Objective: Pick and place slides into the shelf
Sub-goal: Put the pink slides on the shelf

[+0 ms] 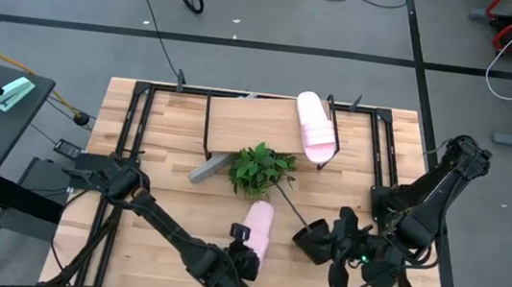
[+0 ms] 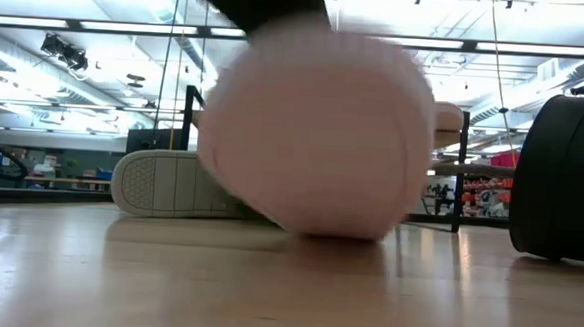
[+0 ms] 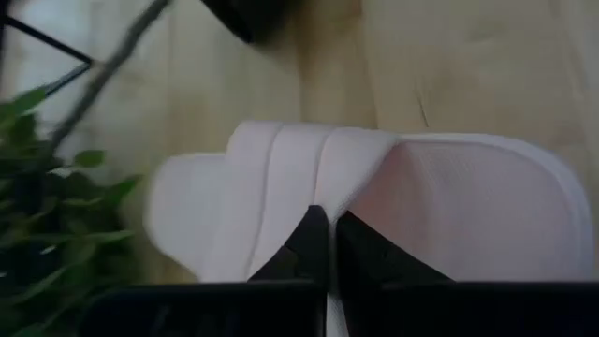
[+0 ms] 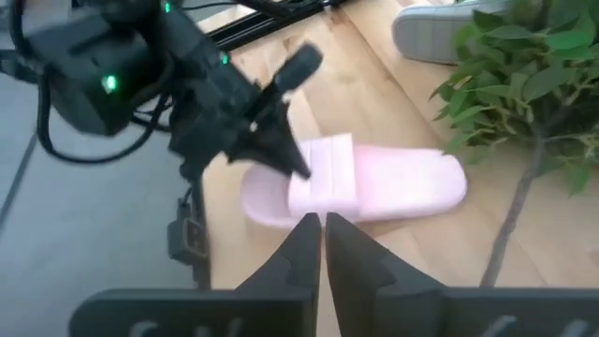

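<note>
A pale pink slide (image 1: 260,227) is near the table's near edge, and my left gripper (image 1: 244,250) is shut on it at its near end. The slide (image 4: 393,185) is tilted up at its near end, with the left gripper (image 4: 292,167) over its strap. A second pink slide (image 1: 316,127) lies on the right end of the shelf (image 1: 253,124). One grey slide (image 1: 208,170) stands on its side edge by the shelf's near left corner. My right gripper (image 4: 323,225) hovers shut to the right of the pink slide, touching nothing. My left gripper pinches the pink slide's wide strap (image 3: 299,187) between its two fingers (image 3: 304,239), which stand nearly closed. The fingers come slanting down from the table's near side. In the low view the slide's lower end is at the tabletop.
A green leafy plant (image 1: 259,167) lies between the shelf and the held slide, its stem running to a black pot (image 1: 312,241) beside my right gripper. The pot (image 2: 567,178) is close on the slide's right. Black frame rods border the table's edges.
</note>
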Available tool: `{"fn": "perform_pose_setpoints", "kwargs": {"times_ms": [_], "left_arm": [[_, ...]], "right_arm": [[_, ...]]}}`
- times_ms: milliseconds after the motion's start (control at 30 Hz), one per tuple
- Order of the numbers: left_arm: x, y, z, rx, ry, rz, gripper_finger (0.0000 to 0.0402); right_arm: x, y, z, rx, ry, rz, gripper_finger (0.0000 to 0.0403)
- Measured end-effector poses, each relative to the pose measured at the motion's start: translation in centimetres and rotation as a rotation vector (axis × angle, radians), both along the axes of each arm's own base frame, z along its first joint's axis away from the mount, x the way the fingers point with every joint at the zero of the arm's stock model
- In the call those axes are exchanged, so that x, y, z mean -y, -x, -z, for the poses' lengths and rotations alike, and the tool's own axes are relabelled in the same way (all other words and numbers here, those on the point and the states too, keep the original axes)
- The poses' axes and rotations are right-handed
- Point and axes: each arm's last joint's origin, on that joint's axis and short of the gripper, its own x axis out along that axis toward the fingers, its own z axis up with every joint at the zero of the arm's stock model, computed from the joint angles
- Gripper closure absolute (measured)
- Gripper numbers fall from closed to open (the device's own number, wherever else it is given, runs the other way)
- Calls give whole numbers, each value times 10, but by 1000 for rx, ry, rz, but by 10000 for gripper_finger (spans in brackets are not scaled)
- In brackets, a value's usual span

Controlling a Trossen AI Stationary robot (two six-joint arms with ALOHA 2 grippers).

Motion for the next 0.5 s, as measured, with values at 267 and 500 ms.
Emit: {"fn": "perform_pose_setpoints", "kwargs": {"times_ms": [267,500], "left_arm": [[-12,-6,-60,20,-43,-51,392],[-36,-10,-127,102,-42,-84,392]], "right_arm": [[-16,11,-5,45,-34,-82,397],[-20,15,-22,75,-36,-125,400]]}}
